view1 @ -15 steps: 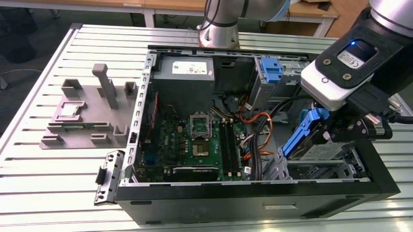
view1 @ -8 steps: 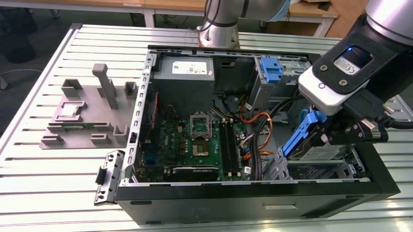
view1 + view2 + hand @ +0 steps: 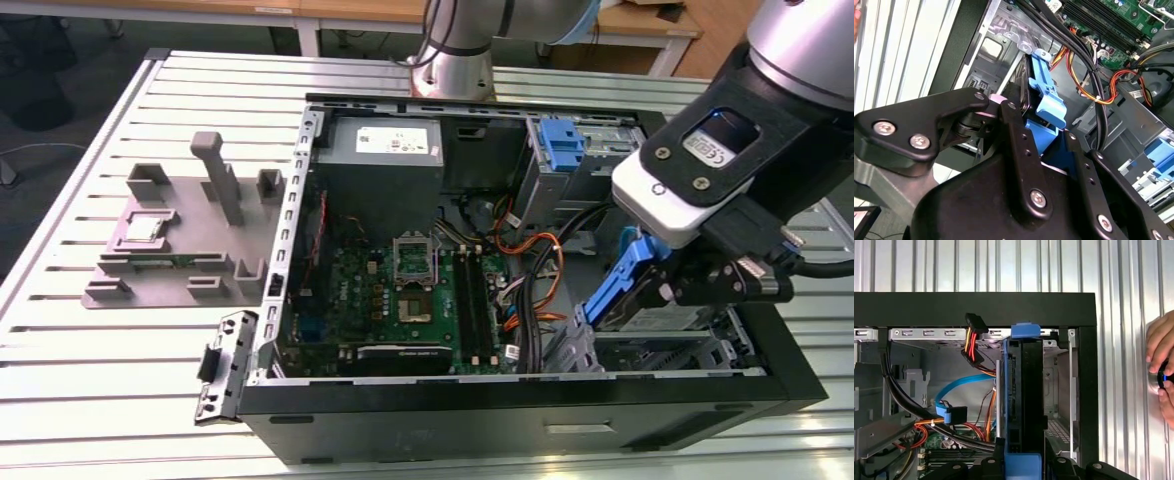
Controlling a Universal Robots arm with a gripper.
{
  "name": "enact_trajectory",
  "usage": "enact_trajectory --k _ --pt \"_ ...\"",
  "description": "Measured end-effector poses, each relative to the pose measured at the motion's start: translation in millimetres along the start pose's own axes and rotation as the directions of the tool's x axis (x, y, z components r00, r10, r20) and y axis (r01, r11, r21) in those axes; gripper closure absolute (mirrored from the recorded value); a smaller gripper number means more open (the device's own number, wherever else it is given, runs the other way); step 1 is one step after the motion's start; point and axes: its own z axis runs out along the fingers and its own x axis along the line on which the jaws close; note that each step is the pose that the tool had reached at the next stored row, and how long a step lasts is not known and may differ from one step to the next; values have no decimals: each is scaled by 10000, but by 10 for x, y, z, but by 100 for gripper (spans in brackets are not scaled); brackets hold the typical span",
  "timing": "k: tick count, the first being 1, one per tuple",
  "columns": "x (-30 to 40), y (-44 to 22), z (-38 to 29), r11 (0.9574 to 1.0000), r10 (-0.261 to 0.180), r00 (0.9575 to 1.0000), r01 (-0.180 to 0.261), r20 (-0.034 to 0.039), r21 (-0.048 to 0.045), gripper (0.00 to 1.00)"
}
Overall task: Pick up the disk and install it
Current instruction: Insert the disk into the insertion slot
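The end effector (image 3: pixel 678 290) grips the disk (image 3: pixel 617 285) on edge, long axis pointing steeply into the computer case (image 3: pixel 534 405).

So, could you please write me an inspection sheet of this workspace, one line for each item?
Surface: slatted metal table, carrying the open computer case.
Job's things: the disk in its blue carrier, held on edge inside the case, at the exterior view's right end.
Clutter: grey fixture with a small chip on it, on the table at the exterior view's left of the case.
Grippers: gripper shut on the disk's carrier.
Cables: orange and black cables run close beside the disk; a blue flat cable lies in the case.
Surroundings: a person's hand on the table outside the case; wooden desks behind.
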Motion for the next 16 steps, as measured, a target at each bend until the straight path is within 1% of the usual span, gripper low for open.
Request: enact_trajectory --k 16 --pt "-16 -3 137 10000 0 10000 0 8 0 63"
